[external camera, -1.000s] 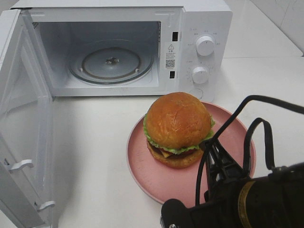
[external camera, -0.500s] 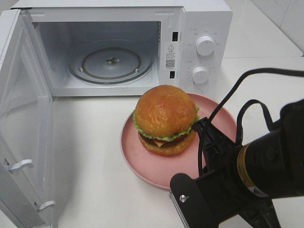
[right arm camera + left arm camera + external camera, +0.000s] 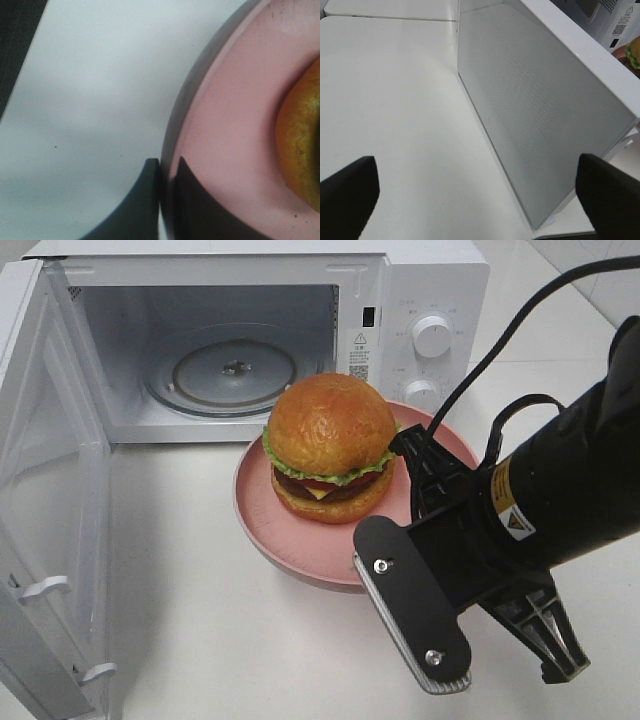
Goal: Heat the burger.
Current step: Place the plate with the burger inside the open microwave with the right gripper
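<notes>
One burger (image 3: 330,440) stands upright, left of centre on a pink plate (image 3: 262,535), bun on top and lettuce frilling out past the patty. The plate is just in front of the microwave (image 3: 430,280), and in the high view its far rim overlaps the lower knob (image 3: 421,390). A shadow lies under the near rim. I cannot tell whether the plate rests on the counter (image 3: 200,620) or hangs just above it.

The right jaws are clenched on the plate's right rim. Only the right wrist view shows this: two dark fingers (image 3: 142,200) pinch the rim, one outside over the counter (image 3: 100,75) and one inside on the pink surface (image 3: 225,125). The bun's edge (image 3: 300,150) is near them but apart. In the high view the right arm (image 3: 560,500) hides that grip.

The burger sits before the right edge of the open cavity, with the glass turntable (image 3: 235,370) behind it and to the left. The door (image 3: 50,490) is swung wide to the left. A broad stretch of counter lies between it and the plate's left rim.

The left jaws appear only in the left wrist view. They are released and spread wide, with the fingertips (image 3: 347,187) at the two lower corners and counter and part of the open door between them. That view looks along the door's meshed face (image 3: 545,110), and past its far end a sliver of the burger's lettuce (image 3: 634,54) shows.
</notes>
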`<move>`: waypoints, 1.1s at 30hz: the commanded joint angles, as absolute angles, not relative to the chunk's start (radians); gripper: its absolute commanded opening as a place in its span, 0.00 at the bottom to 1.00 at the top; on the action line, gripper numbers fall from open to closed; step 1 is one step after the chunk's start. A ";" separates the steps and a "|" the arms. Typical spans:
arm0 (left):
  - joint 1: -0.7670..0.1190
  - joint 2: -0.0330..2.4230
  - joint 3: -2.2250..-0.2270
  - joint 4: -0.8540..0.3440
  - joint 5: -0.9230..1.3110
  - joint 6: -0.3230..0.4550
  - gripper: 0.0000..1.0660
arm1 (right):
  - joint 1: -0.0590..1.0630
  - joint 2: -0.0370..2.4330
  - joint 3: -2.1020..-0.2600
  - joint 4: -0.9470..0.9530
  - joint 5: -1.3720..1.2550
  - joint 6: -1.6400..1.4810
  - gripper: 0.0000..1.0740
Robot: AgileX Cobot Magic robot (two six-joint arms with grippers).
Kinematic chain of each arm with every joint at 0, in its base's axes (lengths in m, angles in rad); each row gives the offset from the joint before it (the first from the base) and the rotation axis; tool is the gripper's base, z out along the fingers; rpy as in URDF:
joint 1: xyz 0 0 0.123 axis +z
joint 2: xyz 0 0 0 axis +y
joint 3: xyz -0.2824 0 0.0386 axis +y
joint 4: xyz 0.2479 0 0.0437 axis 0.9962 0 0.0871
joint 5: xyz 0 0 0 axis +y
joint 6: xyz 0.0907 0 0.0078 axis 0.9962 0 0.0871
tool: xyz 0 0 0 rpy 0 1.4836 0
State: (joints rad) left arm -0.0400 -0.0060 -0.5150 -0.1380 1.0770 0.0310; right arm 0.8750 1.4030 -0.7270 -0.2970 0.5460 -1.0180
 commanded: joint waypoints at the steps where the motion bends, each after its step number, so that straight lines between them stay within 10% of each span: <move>1: -0.041 -0.023 -0.516 -0.143 1.067 0.031 0.94 | 0.822 1.391 -0.746 -0.205 0.512 -1.180 0.00; 33: -0.041 -0.023 -0.516 -0.143 1.067 0.031 0.94 | 0.809 1.595 -0.878 -0.201 0.384 -1.204 0.00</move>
